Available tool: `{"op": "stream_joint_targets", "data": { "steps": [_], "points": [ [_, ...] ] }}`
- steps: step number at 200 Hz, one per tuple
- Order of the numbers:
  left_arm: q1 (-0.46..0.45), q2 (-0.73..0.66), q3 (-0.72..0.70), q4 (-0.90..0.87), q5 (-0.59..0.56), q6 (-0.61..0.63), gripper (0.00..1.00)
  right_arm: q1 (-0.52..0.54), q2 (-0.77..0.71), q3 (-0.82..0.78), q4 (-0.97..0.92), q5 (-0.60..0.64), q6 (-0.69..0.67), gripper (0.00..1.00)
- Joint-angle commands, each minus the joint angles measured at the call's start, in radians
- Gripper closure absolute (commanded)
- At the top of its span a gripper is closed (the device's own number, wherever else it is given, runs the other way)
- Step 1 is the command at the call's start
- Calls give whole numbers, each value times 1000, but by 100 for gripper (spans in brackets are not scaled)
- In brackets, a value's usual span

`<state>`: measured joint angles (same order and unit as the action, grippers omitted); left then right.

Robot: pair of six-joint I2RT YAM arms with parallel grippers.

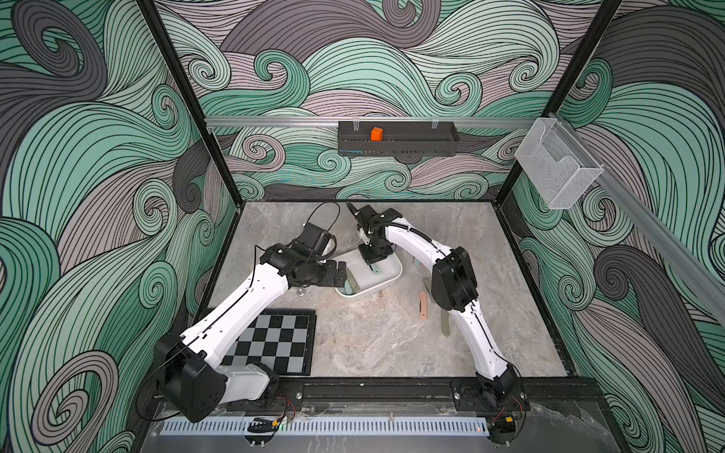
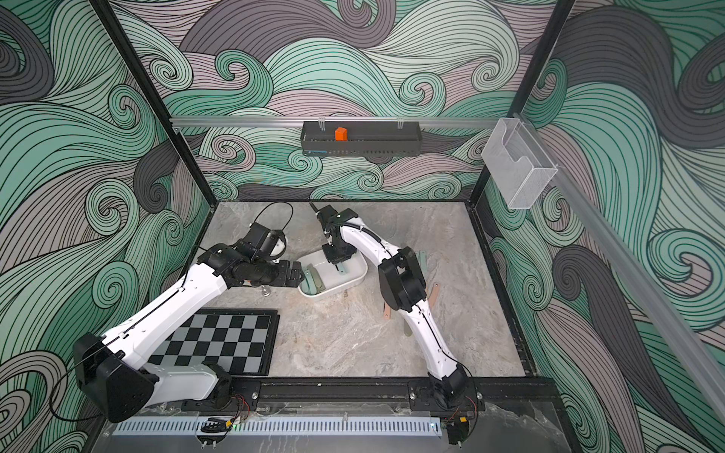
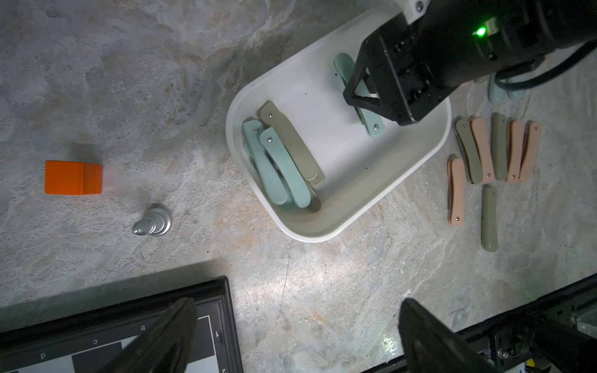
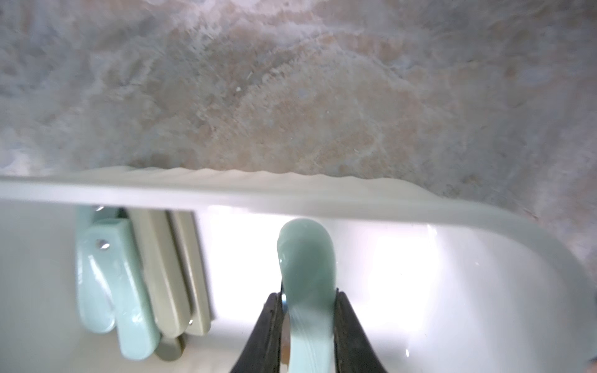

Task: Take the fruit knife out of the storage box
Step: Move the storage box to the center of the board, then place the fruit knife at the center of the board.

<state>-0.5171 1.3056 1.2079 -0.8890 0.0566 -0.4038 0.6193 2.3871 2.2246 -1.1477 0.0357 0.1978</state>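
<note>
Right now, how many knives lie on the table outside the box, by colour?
Pink knives: 5
Olive knives: 4
Teal knives: 3, all only partly in view
Total: 12

Marble tabletop (image 1: pixel 372 345), storage box (image 3: pixel 310 237), chessboard (image 1: pixel 274 345), fruit knives (image 3: pixel 482 148), orange block (image 3: pixel 73 177)

The fruit knife (image 4: pixel 307 284) between the right jaws runs off the blurred wrist view's edge.
</note>
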Motion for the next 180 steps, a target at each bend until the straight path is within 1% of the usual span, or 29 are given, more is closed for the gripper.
{"op": "stream_joint_targets", "data": {
  "steps": [1,34,64,67,75,104,132,180],
  "points": [
    [6,22,35,42,45,-13,1,-24,-99,-20,-23,12,12,81],
    [3,67,66,62,71,-20,1,-66,-164,-33,-22,21,15,81],
    [0,110,125,79,91,-29,1,-138,-182,-26,-23,22,23,80],
    [0,141,134,79,94,-30,2,-146,-180,-26,-23,22,23,81],
    [-1,165,157,78,106,-38,1,-168,-177,-26,-23,23,27,81],
    [-20,244,250,63,137,-53,1,-240,-138,-19,-23,25,31,81],
    [-49,305,299,55,158,-57,1,-288,-77,-4,-22,17,23,81],
    [-64,366,317,52,166,-55,1,-303,29,18,-20,-24,25,82]
  ]
}}
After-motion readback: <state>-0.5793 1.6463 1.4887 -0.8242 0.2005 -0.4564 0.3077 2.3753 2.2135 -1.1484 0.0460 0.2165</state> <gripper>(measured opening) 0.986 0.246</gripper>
